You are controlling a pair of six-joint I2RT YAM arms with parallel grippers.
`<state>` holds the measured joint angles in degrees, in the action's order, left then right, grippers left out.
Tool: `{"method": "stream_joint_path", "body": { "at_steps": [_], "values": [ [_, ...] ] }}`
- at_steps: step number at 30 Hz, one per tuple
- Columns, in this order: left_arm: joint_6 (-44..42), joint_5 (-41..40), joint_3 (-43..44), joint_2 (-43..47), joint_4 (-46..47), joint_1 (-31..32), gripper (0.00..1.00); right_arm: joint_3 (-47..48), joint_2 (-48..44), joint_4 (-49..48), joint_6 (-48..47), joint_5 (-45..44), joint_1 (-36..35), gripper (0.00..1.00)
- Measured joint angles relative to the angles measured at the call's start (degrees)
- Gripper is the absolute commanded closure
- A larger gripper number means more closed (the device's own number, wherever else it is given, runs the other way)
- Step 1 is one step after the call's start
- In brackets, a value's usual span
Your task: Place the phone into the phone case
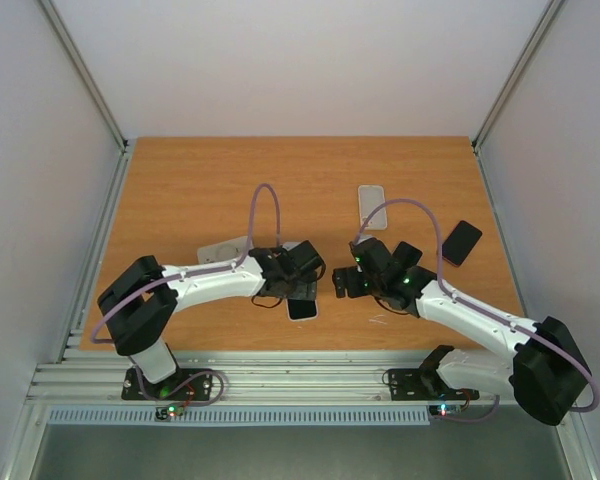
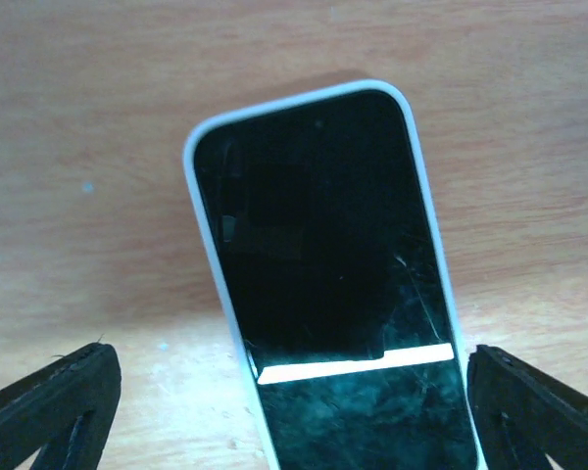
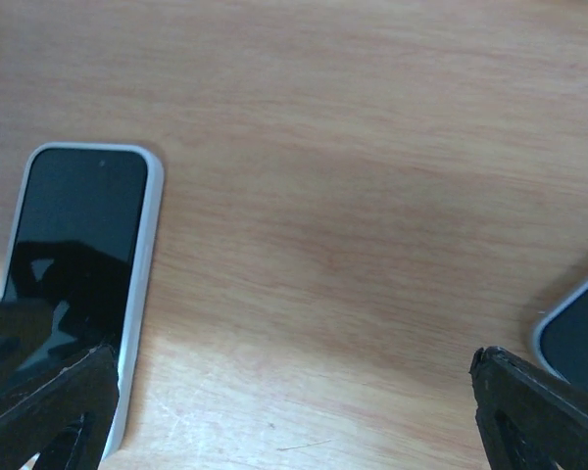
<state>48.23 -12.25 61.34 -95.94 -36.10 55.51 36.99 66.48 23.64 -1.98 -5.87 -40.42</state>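
Observation:
A phone with a black screen (image 2: pixel 323 264) lies flat on the wooden table with a pale frame round its edge. In the top view it sits at the table's front middle (image 1: pixel 303 308). My left gripper (image 2: pixel 292 392) is open right over the phone's near end, one finger on each side, not touching it. It shows in the top view (image 1: pixel 300 283) too. My right gripper (image 3: pixel 294 367) is open and empty over bare wood, with the phone (image 3: pixel 78 264) to its left. It hovers just right of the phone in the top view (image 1: pixel 342 282).
A clear case (image 1: pixel 372 205) lies at the back middle. A black phone-sized item (image 1: pixel 463 242) lies at the right, and a pale case (image 1: pixel 225 247) lies beside the left arm. A dark item with a light rim (image 3: pixel 576 336) shows at the right wrist view's edge.

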Motion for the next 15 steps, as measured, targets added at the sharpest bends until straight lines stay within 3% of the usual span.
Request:
{"method": "stream_joint_path", "body": {
  "at_steps": [15],
  "values": [
    [3.0, -1.3, 1.3, -7.4, 2.1, 4.3, 0.01, -1.2, -4.4, 2.1, 3.5, -9.7, 0.0, 0.02]
  ]
}}
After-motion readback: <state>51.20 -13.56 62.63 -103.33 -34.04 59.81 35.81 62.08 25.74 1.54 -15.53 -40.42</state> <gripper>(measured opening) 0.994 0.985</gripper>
